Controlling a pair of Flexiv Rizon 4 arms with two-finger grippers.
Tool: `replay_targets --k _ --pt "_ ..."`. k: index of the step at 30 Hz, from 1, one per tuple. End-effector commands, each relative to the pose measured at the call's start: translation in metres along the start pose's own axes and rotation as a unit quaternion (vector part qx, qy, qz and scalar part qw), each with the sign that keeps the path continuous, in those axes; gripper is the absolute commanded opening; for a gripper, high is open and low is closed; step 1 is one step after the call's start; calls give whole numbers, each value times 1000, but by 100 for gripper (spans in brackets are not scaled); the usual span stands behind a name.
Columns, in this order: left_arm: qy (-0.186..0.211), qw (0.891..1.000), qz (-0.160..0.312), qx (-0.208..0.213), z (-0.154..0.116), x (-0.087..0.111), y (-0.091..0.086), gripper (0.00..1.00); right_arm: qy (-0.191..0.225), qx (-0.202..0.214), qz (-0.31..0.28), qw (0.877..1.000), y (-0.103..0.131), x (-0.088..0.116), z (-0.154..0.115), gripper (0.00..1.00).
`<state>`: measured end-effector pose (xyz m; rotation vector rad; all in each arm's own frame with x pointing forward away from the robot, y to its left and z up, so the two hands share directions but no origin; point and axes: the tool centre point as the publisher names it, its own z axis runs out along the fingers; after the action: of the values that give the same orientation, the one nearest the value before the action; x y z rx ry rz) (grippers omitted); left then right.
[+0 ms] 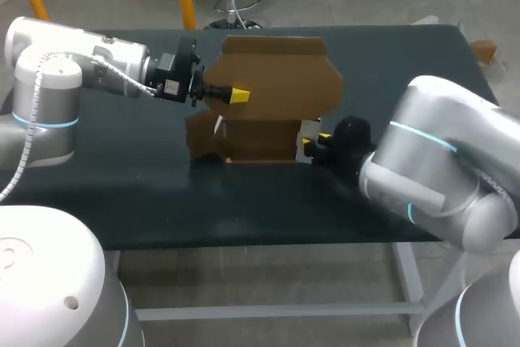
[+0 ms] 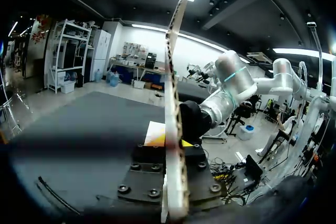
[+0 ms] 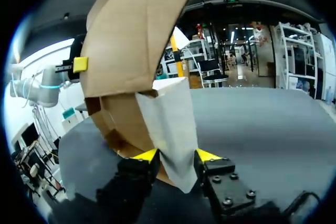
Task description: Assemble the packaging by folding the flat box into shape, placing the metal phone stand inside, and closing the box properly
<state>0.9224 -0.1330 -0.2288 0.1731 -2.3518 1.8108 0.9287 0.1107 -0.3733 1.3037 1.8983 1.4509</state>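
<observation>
A table [image 1: 268, 217], dark and matte, spanning most of the head view from side to side. Runs with its long near edge straight across and its far right corner cut at a slant. Stands on a pale metal frame [image 1: 404, 270] (one leg and a crossbar showing under the near edge). Appears in both wrist views too, as a flat dark sheet stretching ahead.

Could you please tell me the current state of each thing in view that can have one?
box: partly folded, not closed, held at one edge.
white flap: sticking out, not tucked in, not yet pinched.
left gripper: shut on the box's panel edge.
right gripper: part open around the white flap.
</observation>
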Motion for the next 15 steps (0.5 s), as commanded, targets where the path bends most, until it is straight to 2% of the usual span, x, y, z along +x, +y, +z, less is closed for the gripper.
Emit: replay_targets --k 1,15 --pt "1 1000 0 -1 1 0 2 0 -283 -1 7 959 0 2 4 45" --pt "1 1000 0 -1 1 0 2 0 -316 16 25 948 6 -7 9 36"
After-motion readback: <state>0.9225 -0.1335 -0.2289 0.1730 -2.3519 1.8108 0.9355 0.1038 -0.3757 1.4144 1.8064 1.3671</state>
